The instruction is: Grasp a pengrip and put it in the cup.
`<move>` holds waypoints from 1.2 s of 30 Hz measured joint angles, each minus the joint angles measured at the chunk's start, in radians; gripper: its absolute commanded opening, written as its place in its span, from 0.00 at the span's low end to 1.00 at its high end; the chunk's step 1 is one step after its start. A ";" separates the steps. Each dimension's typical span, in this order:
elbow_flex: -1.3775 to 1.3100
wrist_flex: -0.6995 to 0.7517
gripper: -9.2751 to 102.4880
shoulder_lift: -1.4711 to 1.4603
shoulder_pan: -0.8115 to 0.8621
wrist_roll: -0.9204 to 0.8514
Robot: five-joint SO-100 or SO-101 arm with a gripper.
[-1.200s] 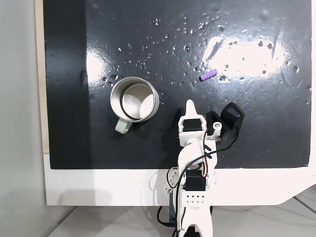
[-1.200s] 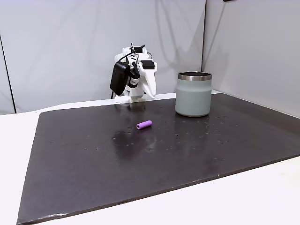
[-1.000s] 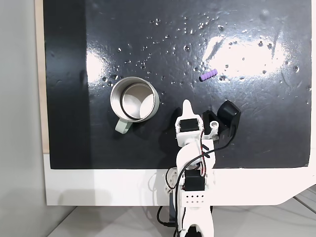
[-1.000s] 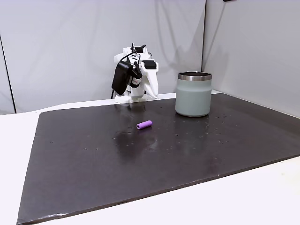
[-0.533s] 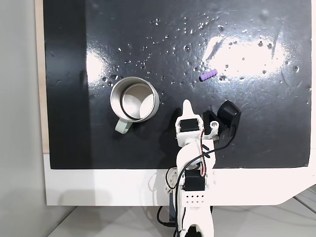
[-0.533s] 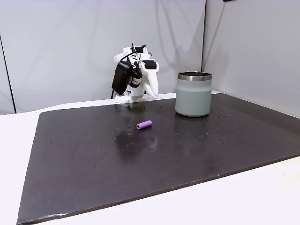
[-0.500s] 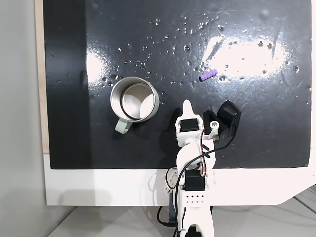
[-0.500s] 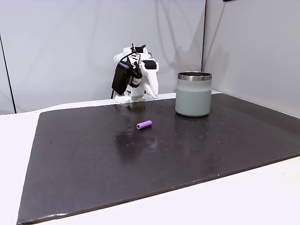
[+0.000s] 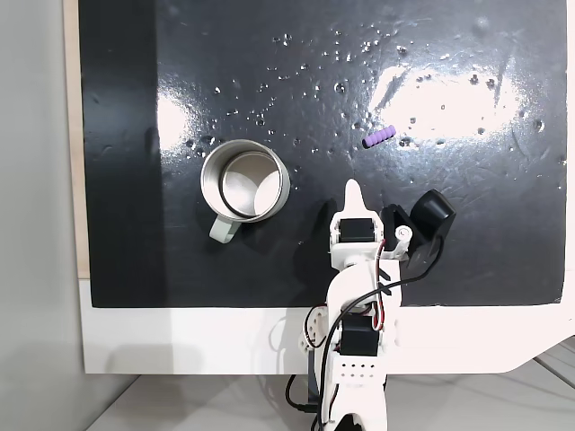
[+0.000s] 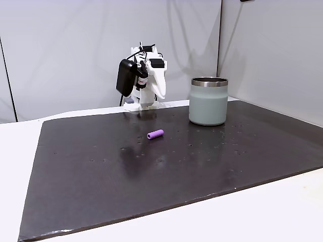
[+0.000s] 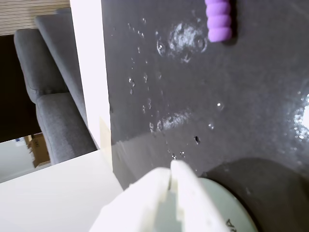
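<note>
Shifted slightly rightward since a moment ago, the white arm sits folded near its base on the black mat (image 9: pixel 126 135). Cup (image 9: pixel 244 182) stands upright left of the gripper (image 9: pixel 353 187), fingers pressed together. Purple pengrip (image 9: pixel 378 136) lies loose beyond, untouched.

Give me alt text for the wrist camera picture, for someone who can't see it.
The white gripper pokes up from the bottom edge with its fingers pressed together, over a glossy black mat speckled with droplets. A purple ribbed pengrip lies on the mat at the top edge, well apart from the gripper. A pale cup rim peeks in at the bottom.
</note>
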 measured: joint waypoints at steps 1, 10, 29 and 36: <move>-0.029 0.002 0.08 -0.044 0.002 -0.005; -0.216 -0.061 0.08 -0.529 0.000 -0.043; -0.696 -0.078 0.15 -1.272 0.061 -0.129; -0.729 -0.051 0.18 -1.322 0.058 -0.189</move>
